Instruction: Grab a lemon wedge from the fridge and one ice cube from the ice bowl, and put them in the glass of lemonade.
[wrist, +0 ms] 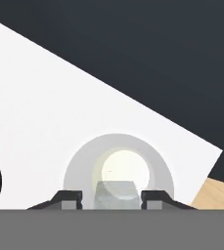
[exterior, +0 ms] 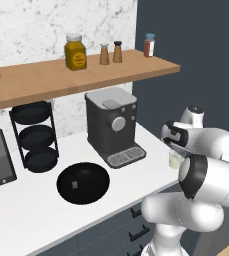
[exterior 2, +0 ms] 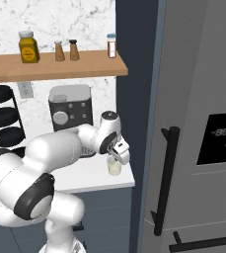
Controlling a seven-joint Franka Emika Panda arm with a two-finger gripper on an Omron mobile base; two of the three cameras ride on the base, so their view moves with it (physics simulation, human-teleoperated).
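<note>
Your white counter [exterior: 31, 210] ends just past the glass of lemonade [exterior 2: 114, 167], beside the fridge [exterior 2: 198, 123]. The gripper [wrist: 110, 199] hangs directly over that glass, its tips spread either side of a pale grey ice cube [wrist: 116, 194], slightly apart from it.

Glass of lemonade [exterior 2: 114, 168] upright nr counter edge; ice cube [wrist: 116, 194] just above its rim.

A marble wall [exterior: 31, 30] backs a wooden shelf [exterior: 61, 80] above the white counter [exterior: 26, 215] and dark cabinets [exterior: 116, 232].

Coffee machine [exterior: 112, 125] beside glass [exterior 2: 114, 167]
</note>
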